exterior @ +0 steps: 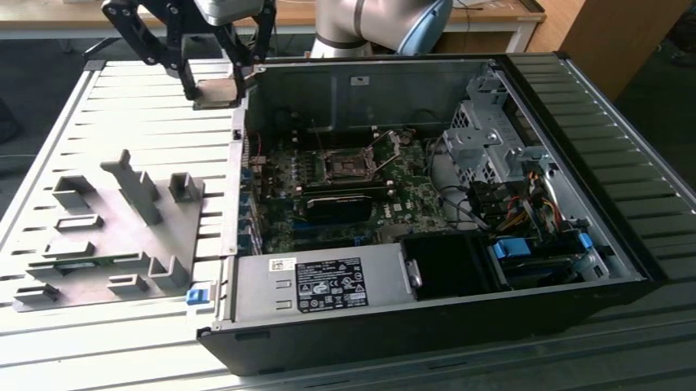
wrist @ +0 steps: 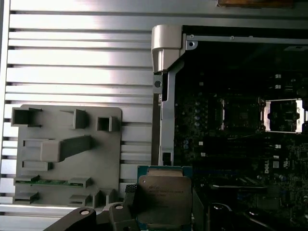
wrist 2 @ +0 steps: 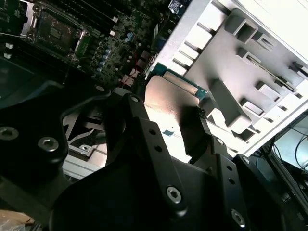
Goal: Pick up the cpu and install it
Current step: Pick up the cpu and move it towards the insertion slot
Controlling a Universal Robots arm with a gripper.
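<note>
My gripper (exterior: 218,84) is closed tight on the cpu (exterior: 218,93) — held in the air above the slatted table (exterior: 142,110) (right by the computer case's (exterior: 359,81) wall), at about ten o'clock from the motherboard socket (exterior: 350,167) in the exterior view.

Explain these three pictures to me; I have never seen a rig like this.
This is a robot arm with a black two-fingered gripper. The exterior view looks at the whole scene from off the arm; both wrist views come from cameras riding near the gripper. On the slatted metal table lies an open computer case showing its motherboard and socket, and beside it a grey plate with plastic blocks. The gripper is shut on the cpu, a flat silvery square chip, held in the air by the case's edge, not yet in the socket.
</note>
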